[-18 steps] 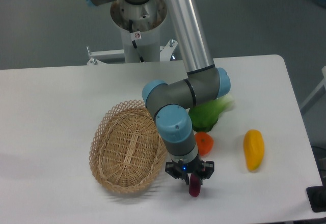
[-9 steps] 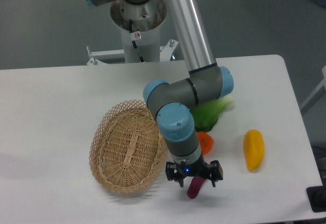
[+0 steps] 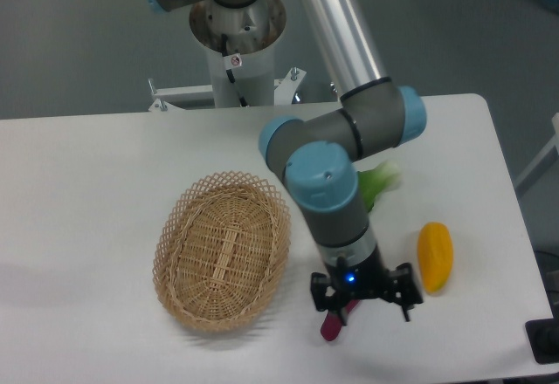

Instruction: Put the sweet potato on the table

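So you're basically at the finish line here. The sweet potato (image 3: 331, 326) is lying on the white table (image 3: 87, 183), just right of the wicker basket (image 3: 223, 249) and near the front edge, with its upper end tucked under the gripper (image 3: 360, 301). The jaws look spread wide, with the fingers sticking out to either side and nothing clamped between them, so I'd call the potato let go. From this angle the wrist covers the top of it, but no finger is touching it.

What's left, as far as I can judge, is just moving the arm away, now that it's lifted well clear of the tuber. The yellow-orange fruit (image 3: 435, 257) sits close on the right and the leafy green vegetable (image 3: 377, 182) is behind the arm, so keep going straight up, not sideways.
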Robot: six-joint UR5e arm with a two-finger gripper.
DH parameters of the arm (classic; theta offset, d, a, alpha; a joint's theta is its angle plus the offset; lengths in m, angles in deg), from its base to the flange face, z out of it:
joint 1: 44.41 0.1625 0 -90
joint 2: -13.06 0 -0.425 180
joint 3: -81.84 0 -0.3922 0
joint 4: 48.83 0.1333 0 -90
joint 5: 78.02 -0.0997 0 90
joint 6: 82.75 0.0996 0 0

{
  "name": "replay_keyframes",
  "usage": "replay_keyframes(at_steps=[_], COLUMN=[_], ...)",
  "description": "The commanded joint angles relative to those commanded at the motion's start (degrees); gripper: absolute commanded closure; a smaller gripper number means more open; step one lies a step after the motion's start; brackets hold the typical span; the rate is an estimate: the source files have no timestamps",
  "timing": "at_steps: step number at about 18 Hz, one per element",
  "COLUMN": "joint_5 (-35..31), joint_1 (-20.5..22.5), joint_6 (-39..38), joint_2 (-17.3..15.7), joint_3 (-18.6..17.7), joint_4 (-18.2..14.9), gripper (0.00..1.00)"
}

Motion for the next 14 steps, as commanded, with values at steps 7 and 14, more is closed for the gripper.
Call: replay_keyframes(at_steps=[7, 14], joint_5=[4.66, 5.01], joint_1=[7.47, 12.84], joint_6=[14.24, 38.58], joint_2=[-4.92, -9.05], joint_3=[-0.18, -0.7], joint_4=[-10.54, -20.56], gripper=[0.0, 0.0])
